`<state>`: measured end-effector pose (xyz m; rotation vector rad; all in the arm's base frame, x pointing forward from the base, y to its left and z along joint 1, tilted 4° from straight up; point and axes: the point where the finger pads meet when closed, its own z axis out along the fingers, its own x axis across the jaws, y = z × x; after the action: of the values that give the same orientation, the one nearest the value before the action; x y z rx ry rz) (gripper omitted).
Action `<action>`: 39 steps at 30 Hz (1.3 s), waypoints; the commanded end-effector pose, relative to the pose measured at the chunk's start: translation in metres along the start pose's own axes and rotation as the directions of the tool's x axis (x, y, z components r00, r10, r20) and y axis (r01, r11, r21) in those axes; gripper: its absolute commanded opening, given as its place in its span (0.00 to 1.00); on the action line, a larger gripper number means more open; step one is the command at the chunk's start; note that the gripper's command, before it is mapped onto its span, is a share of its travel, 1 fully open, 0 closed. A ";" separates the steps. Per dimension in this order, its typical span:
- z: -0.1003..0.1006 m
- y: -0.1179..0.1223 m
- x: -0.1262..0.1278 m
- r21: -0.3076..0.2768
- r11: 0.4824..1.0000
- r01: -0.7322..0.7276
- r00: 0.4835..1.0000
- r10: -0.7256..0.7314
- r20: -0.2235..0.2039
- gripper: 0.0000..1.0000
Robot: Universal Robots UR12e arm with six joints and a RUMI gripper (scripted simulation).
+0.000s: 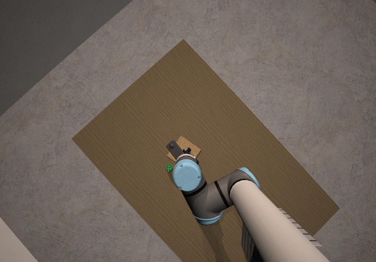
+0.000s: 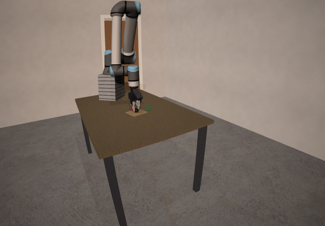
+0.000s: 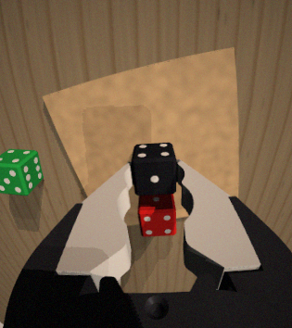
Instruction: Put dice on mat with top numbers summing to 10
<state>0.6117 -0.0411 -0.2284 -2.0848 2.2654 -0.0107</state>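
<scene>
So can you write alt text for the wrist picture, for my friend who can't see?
Gripper fingers pinch a black die over a tan mat. A red die shows just below it in the picture; a green die sits off the mat, left.

The arm's upper arm (image 2: 130,33) rises to a bent elbow (image 2: 125,7), and its pale forearm (image 1: 267,213) (image 2: 116,38) drops nearly straight down from there. The last wrist joint (image 1: 186,175) (image 2: 133,74), capped in light blue, stands upright over the claw (image 1: 187,151) (image 2: 135,109) (image 3: 155,169), which points downward, low over the surface. Its two pale fingers slant inward from black housings, gripping with their tips, a narrow gap between them.
</scene>
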 end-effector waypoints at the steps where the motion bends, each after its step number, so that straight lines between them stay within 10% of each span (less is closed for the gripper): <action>1: 0.000 0.000 0.000 0.001 1.000 0.000 1.000 0.000 0.000 0.10; 39: -0.006 0.000 0.000 0.001 1.000 0.000 1.000 0.000 0.000 0.28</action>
<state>0.6116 -0.0411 -0.2272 -2.0848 2.2654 -0.0106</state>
